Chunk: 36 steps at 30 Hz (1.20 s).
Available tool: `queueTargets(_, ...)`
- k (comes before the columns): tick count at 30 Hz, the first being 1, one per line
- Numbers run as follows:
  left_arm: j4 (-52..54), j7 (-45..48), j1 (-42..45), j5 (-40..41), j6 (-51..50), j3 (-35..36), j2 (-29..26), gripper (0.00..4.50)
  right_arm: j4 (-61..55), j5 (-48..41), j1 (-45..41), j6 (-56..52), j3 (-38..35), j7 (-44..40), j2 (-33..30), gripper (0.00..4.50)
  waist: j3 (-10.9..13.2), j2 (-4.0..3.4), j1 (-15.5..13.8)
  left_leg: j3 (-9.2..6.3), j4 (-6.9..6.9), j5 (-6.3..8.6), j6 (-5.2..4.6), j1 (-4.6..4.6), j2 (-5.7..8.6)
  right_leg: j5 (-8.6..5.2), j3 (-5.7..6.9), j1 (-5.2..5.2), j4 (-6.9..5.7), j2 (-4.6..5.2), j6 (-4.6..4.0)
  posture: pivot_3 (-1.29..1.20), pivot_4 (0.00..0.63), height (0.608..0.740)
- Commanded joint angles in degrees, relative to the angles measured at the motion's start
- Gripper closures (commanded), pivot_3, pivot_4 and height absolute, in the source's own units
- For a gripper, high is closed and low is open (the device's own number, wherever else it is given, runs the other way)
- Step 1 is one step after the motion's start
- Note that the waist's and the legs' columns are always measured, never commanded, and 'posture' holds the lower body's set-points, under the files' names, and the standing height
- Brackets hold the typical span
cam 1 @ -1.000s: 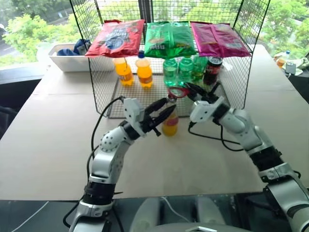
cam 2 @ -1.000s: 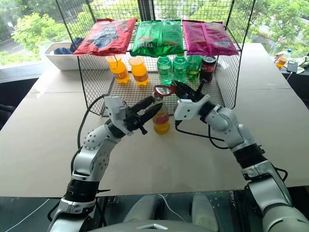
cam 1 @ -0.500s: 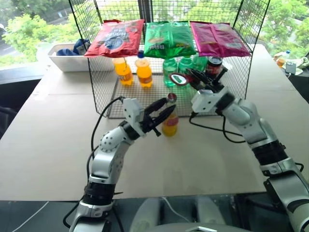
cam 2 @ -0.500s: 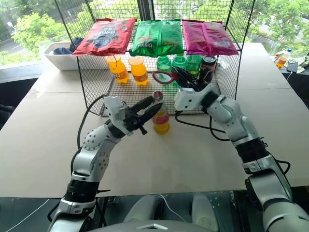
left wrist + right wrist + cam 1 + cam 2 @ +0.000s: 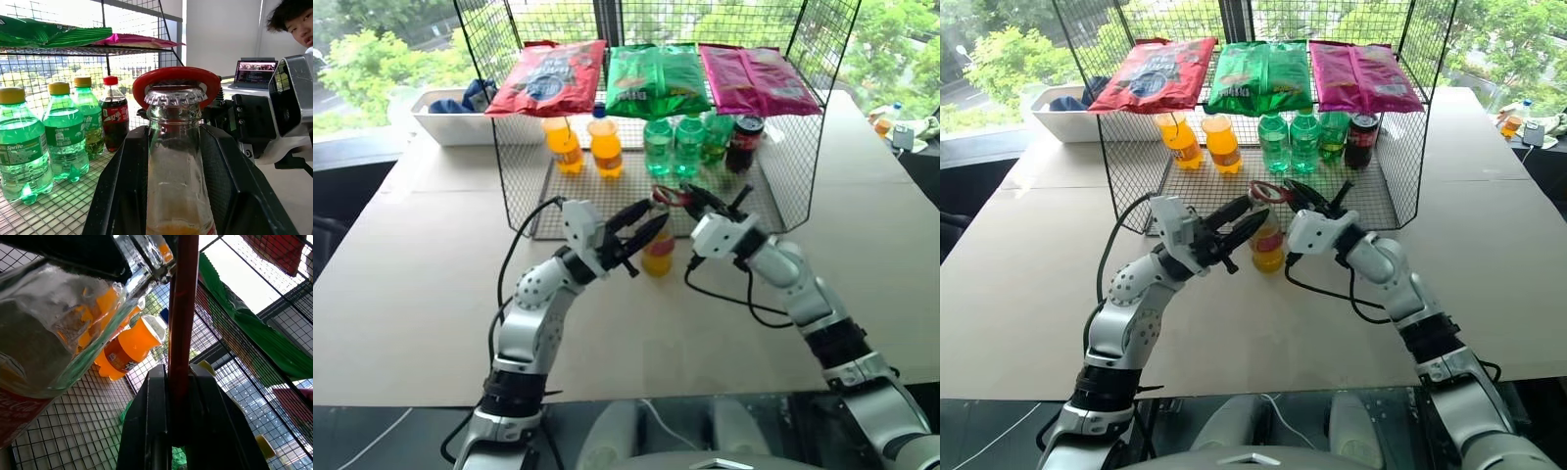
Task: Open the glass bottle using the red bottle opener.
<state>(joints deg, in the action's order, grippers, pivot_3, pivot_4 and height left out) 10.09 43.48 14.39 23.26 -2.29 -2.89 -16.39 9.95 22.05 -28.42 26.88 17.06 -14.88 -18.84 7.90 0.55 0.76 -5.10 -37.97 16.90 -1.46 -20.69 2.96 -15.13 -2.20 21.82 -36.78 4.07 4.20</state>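
**Opener ring sits on the crown cap, and the pry can still slip**

We see the glass bottle (image 5: 658,250) standing upright on the table (image 5: 431,294) just in front of the wire rack (image 5: 793,166), its neck clamped between the two fingers of our left gripper (image 5: 644,221). Our right gripper (image 5: 1304,195) is pinched tight on the handle of the red bottle opener (image 5: 176,78), whose oval loop lies over the small crown cap (image 5: 176,96). In the left wrist view the cap is on the bottle mouth, so we judge the bottle not yet opened.

What worries us is the seating. We cannot tell whether the opener's lip has caught under the cap's crimped edge or merely rests on top; if it only rests there, a lever motion would likely skid off the cap. The flat handle is held in a narrow pinch, so a hard pry could twist it between the fingers. The left hold is high on smooth glass, and a sideways push might tilt the bottle and spill the yellow liquid onto the table
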Motion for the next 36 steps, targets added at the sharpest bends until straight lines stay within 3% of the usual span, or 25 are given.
queueTargets(1,-1.76,-0.49,-1.22,-1.35,-2.04,-1.27,-0.48,3.41,-0.14,1.40,1.38,-0.26,4.54,-3.47,1.12,4.50,-0.01,0.01,0.01,0.00,0.00,0.00,0.00,0.01,0.00,0.00,0.00,0.00,0.00,0.00,0.00,0.00,0.150,0.740)
queueTargets(6,-1.56,-0.43,-1.35,-1.28,-2.19,-1.23,-0.52,3.41,0.25,0.18,2.09,-1.10,5.28,-4.69,2.96,4.50,-0.03,-0.02,0.08,0.00,0.01,0.00,0.00,0.04,-0.01,0.00,0.00,-0.01,-0.02,-0.01,0.00,0.00,0.150,0.740)
queueTargets(13,-1.65,-0.42,-1.21,-1.30,-2.20,-1.31,-0.33,3.41,1.57,2.39,1.66,1.11,5.96,-5.68,0.47,4.50,-0.06,-0.04,0.07,0.00,0.01,0.00,0.00,0.06,-0.02,0.00,0.00,-0.01,-0.02,-0.02,0.00,0.00,0.150,0.740)
queueTargets(19,-2.01,-0.30,-0.73,-1.31,-2.14,-1.25,-0.43,3.41,-0.46,9.42,-7.84,3.83,1.77,-1.89,-6.45,4.50,0.01,-0.19,0.02,-0.01,0.03,0.00,0.00,0.04,-0.01,0.00,0.02,0.00,-0.01,-0.01,0.00,0.00,0.150,0.740)
queueTargets(26,-2.42,-0.15,-0.46,-1.03,-1.97,-1.41,-0.48,3.41,1.09,12.15,-16.51,7.35,-0.34,1.41,-10.31,4.50,0.14,-0.17,0.01,-0.03,0.15,0.00,0.01,-0.07,0.02,0.00,0.05,0.05,0.05,0.00,0.00,0.00,0.150,0.740)
queueTargets(36,-2.20,-0.45,-0.89,-1.08,-2.04,-1.61,-0.28,3.41,1.19,10.67,-17.70,6.80,-2.47,3.13,-10.52,4.50,0.15,-0.17,0.02,-0.01,0.39,-0.01,0.02,-0.09,0.01,0.00,0.03,0.07,0.28,0.02,-0.01,0.00,0.150,0.740)
